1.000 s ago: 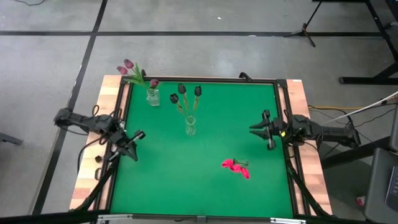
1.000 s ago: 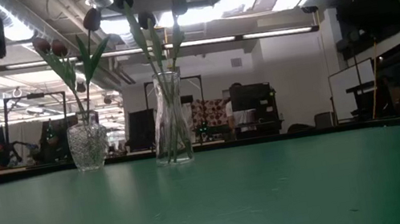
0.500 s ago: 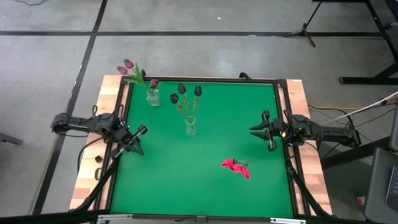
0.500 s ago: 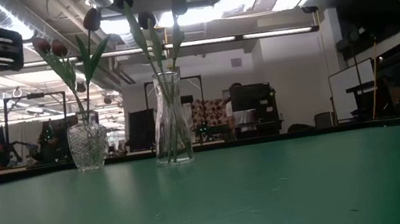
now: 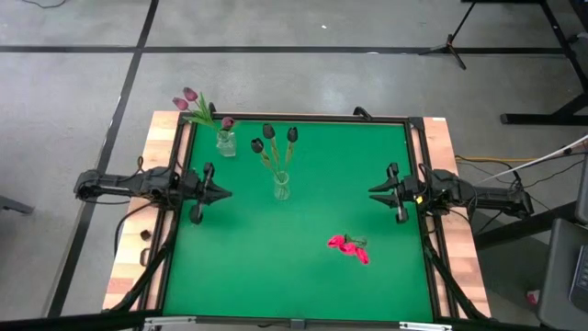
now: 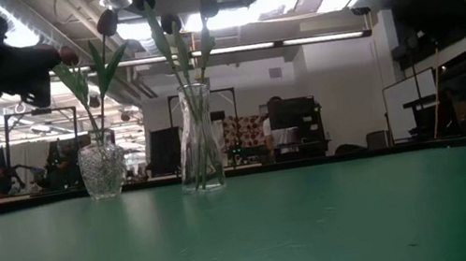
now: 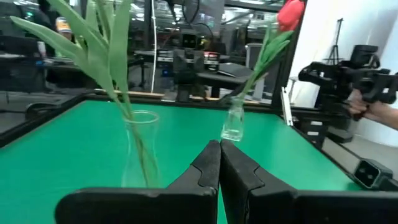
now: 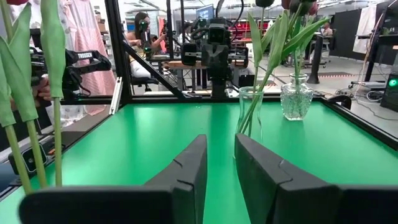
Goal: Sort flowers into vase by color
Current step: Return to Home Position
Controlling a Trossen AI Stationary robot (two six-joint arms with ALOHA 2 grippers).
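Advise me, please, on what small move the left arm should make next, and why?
Probably just settle and hold. The left end effector is shut and empty at the left edge of the green table mat, facing the right end effector across it. The mauve tulips, dark maroon tulips and bright pink tulips stand grouped by colour, none lying loose.

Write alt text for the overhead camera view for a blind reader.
Top-down view of a green table with three vases: mauve tulips at the top-left corner, dark maroon tulips near the middle, pink tulips lower right. The left claw and right claw sit at the side edges, holding nothing.
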